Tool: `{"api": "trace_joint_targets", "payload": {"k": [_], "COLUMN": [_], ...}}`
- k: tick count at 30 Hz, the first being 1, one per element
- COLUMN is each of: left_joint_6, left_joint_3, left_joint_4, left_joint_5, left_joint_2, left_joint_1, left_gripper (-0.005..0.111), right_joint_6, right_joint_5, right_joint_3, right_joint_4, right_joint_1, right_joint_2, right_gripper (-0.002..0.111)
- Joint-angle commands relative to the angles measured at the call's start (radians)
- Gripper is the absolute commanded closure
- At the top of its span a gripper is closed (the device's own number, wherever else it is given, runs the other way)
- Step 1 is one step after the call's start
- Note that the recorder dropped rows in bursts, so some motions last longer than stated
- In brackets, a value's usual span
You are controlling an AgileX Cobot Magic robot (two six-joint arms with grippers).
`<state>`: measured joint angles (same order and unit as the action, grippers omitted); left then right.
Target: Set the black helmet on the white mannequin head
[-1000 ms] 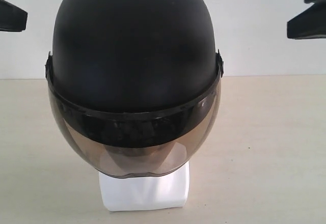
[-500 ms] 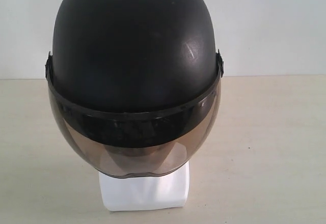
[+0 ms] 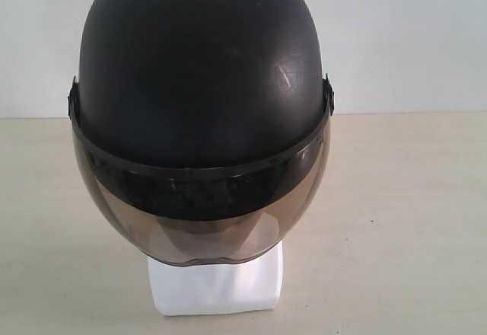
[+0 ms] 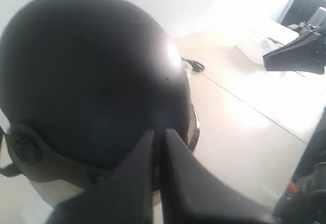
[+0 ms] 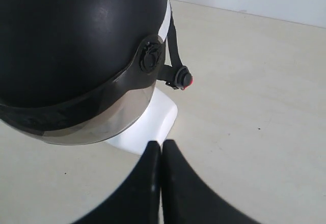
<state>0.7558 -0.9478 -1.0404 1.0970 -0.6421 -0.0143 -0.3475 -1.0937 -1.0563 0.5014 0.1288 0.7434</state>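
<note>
The black helmet (image 3: 199, 68) sits on the white mannequin head, of which only the squarish base (image 3: 217, 285) shows below the smoky visor (image 3: 202, 213). Neither gripper appears in the exterior view. In the left wrist view my left gripper (image 4: 159, 132) is shut and empty, hovering close to the helmet's shell (image 4: 86, 76). In the right wrist view my right gripper (image 5: 161, 144) is shut with nothing in it, above the table beside the white base (image 5: 150, 124). The chin strap buckle (image 5: 181, 78) hangs at the helmet's (image 5: 71, 35) side.
A pale table (image 3: 403, 221) stretches around the head, with a white wall behind. In the left wrist view a pair of scissors (image 4: 193, 64) and a white box (image 4: 260, 43) lie farther off, and the other arm's black gripper (image 4: 298, 56) shows at the edge.
A second ago both black grippers hung at the upper corners of the exterior view. They have withdrawn out of that view. The helmet stays put on the head.
</note>
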Motion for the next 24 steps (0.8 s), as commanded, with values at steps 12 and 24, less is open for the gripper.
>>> {"api": "trace_joint_targets", "payload": {"k": [12, 24], "left_joint_6": [-1.331, -1.504], "left_joint_3": [0.183, 0.918], "left_joint_4": [1.622, 1.535], "left_joint_5": [-0.315, -1.302], "left_joint_2": [0.585, 0.642], "left_joint_1": [0.095, 0.097], "left_gripper": [0.102, 0.102], "right_joint_6": [0.003, 0.003], "right_joint_5": [0.011, 0.017], "right_joint_3": [-0.002, -0.002], "right_joint_4": [0.003, 0.009], "right_joint_1": [-0.008, -0.008], "right_joint_2": [-0.001, -0.003], "right_gripper": [0.108, 0.108]}}
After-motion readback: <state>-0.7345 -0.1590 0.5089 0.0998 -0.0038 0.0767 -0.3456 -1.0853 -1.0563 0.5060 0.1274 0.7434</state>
